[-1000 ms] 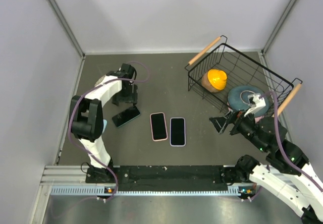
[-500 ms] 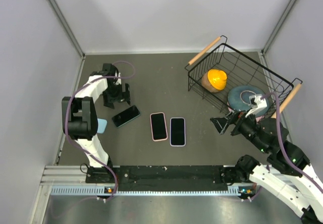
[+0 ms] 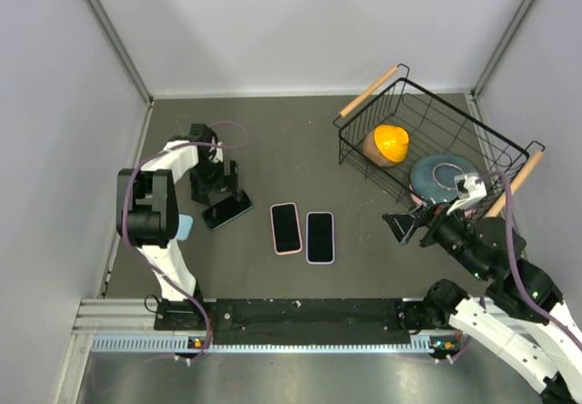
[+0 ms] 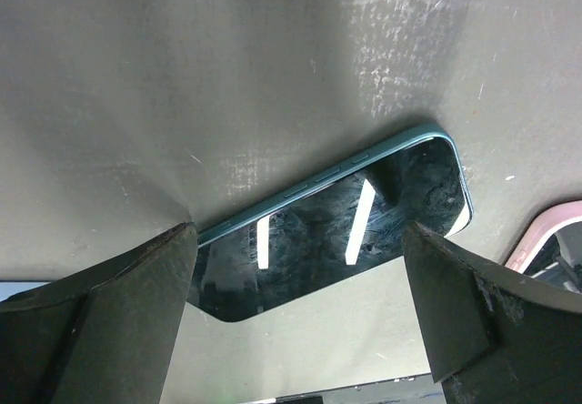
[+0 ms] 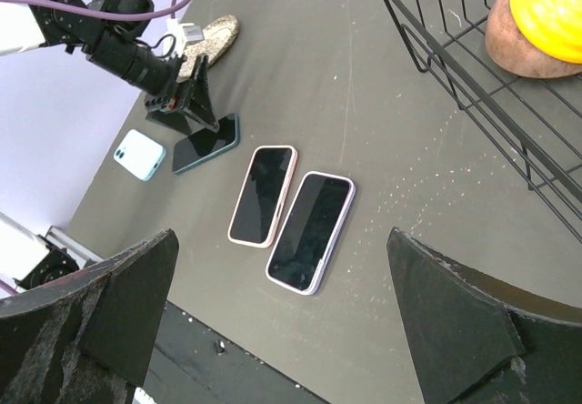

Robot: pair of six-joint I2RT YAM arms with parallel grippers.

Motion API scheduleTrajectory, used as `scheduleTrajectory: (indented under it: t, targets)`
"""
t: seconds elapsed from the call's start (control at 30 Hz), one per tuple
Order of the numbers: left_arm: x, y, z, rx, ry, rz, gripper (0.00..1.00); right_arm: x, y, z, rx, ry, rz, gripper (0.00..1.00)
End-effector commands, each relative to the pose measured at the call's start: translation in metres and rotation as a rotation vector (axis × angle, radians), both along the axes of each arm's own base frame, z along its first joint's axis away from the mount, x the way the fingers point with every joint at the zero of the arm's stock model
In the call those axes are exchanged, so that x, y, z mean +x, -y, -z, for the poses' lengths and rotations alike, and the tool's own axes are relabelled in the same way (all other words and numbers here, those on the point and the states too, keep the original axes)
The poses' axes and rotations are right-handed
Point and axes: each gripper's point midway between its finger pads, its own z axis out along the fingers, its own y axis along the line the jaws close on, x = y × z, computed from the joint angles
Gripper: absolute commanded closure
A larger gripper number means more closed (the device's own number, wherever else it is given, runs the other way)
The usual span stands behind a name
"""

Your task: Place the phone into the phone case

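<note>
A bare teal-edged phone (image 3: 227,210) lies face up at the left of the dark mat, and a light blue phone case (image 3: 182,227) lies just to its left. My left gripper (image 3: 216,188) is open and empty, hovering over the phone's far end. In the left wrist view the phone (image 4: 336,227) lies between and beyond my spread fingers (image 4: 100,331). My right gripper (image 3: 409,227) is open and empty, well right of the phones. The right wrist view shows the teal phone (image 5: 205,144) and the blue case (image 5: 139,155).
Two phones in cases lie side by side mid-mat, one pink (image 3: 285,227) and one lilac (image 3: 319,237). A black wire basket (image 3: 364,113) with wooden handles stands at the back right, holding an orange-topped object (image 3: 387,143) and a grey-blue round thing (image 3: 436,175). Grey walls enclose the mat.
My left gripper swung left, then came nearer and lower over the teal phone's far end. The phone and the case have not moved. The right arm shifted slightly.
</note>
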Motion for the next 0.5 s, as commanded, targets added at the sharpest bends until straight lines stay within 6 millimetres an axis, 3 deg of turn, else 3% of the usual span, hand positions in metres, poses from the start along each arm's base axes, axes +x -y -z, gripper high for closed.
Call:
scheduleTrajectory:
  t: [0.0, 0.27, 0.47]
  targets:
    - [-0.003, 0.002, 0.003, -0.013, -0.004, -0.003, 0.01, -0.007, 0.007, -0.018, 0.035, 0.046, 0.002, 0.01]
    - [-0.048, 0.007, 0.006, 0.009, -0.038, 0.009, 0.01, -0.007, 0.007, -0.014, 0.034, 0.036, 0.005, 0.01]
    - [-0.076, 0.028, 0.009, 0.018, -0.065, 0.087, 0.02, -0.007, 0.001, -0.011, 0.028, 0.019, -0.020, 0.01]
